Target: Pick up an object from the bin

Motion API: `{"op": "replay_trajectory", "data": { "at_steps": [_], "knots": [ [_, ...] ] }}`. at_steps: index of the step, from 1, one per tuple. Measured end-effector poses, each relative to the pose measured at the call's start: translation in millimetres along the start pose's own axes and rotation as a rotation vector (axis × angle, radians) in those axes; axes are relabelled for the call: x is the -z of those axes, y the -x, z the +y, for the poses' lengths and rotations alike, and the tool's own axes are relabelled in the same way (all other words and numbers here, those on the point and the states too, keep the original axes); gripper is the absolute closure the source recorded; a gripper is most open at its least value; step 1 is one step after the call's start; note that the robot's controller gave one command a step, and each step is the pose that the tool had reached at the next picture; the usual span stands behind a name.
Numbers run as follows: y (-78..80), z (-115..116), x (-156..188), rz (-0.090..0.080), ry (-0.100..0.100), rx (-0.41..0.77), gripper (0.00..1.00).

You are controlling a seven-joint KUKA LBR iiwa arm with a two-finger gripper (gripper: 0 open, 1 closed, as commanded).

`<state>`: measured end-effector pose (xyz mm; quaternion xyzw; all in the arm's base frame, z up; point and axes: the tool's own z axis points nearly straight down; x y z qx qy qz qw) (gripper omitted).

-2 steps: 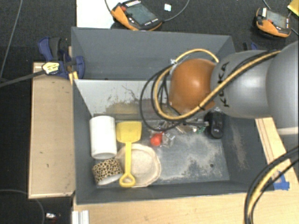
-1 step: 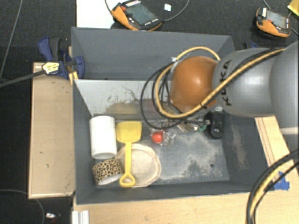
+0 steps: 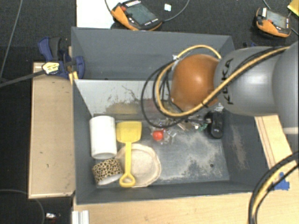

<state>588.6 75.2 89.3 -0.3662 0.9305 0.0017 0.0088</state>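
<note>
My gripper [image 3: 183,123] hangs low over the middle of the bin floor, mostly hidden under the arm's orange cover. Only bits of its metal body show below the cover's edge. A small red ball [image 3: 158,135] lies on the floor just to its lower left, close to the metal parts; I cannot tell whether it touches them. A small black thing [image 3: 216,125] sits right beside the gripper on its right.
Along the bin's left side stand a white cylinder [image 3: 103,136], a yellow toy shovel [image 3: 127,148] lying across a cream round disc [image 3: 142,166], and a leopard-print tape roll [image 3: 105,171]. Bare floor stretches across the front right. The arm fills the bin's upper right.
</note>
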Motion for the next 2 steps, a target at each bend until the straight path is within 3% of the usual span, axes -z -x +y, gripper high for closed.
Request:
{"op": "replay_trajectory", "data": {
  "at_steps": [1,2],
  "knots": [
    [-1.3,2,28,0.007,0.006,-0.003,1.00],
    [1.4,0,58,-0.002,0.000,-0.006,1.00]
  ]
}}
